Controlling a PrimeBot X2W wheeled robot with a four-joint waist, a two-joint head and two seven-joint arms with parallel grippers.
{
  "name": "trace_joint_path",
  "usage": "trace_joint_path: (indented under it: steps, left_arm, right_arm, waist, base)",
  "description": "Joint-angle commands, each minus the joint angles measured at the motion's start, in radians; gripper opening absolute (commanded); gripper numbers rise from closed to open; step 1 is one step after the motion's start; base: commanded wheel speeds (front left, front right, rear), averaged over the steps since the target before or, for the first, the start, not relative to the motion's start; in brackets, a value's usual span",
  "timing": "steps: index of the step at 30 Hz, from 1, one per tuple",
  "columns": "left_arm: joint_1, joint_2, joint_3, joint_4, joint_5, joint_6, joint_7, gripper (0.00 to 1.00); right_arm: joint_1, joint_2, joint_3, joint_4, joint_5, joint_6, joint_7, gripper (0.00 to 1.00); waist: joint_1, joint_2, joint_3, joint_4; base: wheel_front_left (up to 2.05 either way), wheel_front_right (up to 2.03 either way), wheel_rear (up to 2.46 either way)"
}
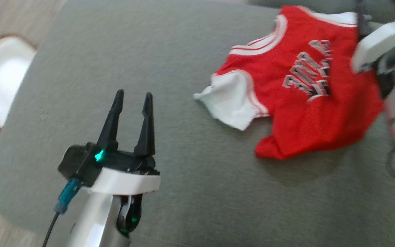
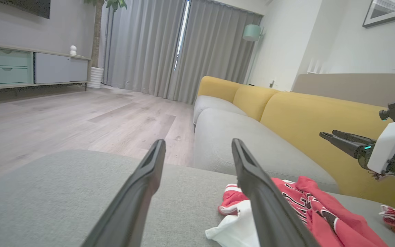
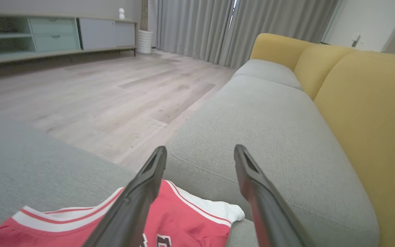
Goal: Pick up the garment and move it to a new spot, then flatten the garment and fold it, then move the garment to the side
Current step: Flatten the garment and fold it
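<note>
Left pincer (image 1: 134,97) is spread apart and holds nothing. Right pincer (image 3: 200,151) is apart too, hanging over the red shirt (image 1: 300,103), which lies crumpled on the grey cushion (image 1: 183,51). A pinch on just the thin edge could let it slip out and drop.

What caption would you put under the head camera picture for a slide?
Left gripper, fingers open, over a grey cushion; a crumpled red-and-white jersey lies to its right.
</note>
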Motion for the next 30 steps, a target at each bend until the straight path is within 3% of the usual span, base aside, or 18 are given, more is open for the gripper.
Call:
trace_joint_path:
  steps: [1, 8, 10, 13, 22, 30]
  left_arm:
    - [0.005, 0.006, 0.049, -0.033, 0.013, -0.004, -0.005, 1.0]
    - [0.043, 0.006, 0.09, -0.029, 0.04, -0.015, -0.005, 1.0]
    - [0.048, 0.006, 0.094, -0.029, 0.042, -0.016, -0.005, 1.0]
    - [0.065, 0.006, 0.113, -0.032, 0.052, -0.02, -0.005, 1.0]
    - [0.106, 0.006, 0.136, -0.017, 0.049, -0.029, -0.005, 1.0]
    - [0.096, 0.006, 0.125, -0.016, 0.042, -0.034, -0.005, 1.0]
  right_arm:
    - [0.036, 0.048, -0.007, -0.063, 0.017, -0.001, -0.015, 1.0]
    - [0.352, 0.171, -0.107, -0.419, 0.085, -0.001, -0.02, 1.0]
    - [0.409, 0.182, -0.113, -0.47, 0.09, -0.001, -0.02, 1.0]
    - [0.61, 0.206, -0.134, -0.648, 0.109, -0.001, -0.02, 1.0]
    - [0.857, 0.21, -0.111, -0.806, 0.205, -0.001, -0.02, 1.0]
    - [0.839, 0.21, -0.131, -0.836, 0.197, -0.001, 0.015, 1.0]
  waist:
    - [0.0001, 0.0, -0.059, -0.079]
    - [0.0001, 0.0, -0.116, -0.171]
    - [0.0001, 0.0, -0.121, -0.18]
    - [0.0001, 0.0, -0.134, -0.21]
    - [0.0001, 0.0, -0.152, -0.238]
    - [0.0001, 0.0, -0.121, -0.221]
  base:
    - [0.0, 0.0, 0.0]
    - [0.0, 0.0, 0.0]
    - [0.0, 0.0, 0.0]
    - [0.0, 0.0, 0.0]
    - [0.0, 0.0, 0.0]
    - [0.0, 0.0, 0.0]
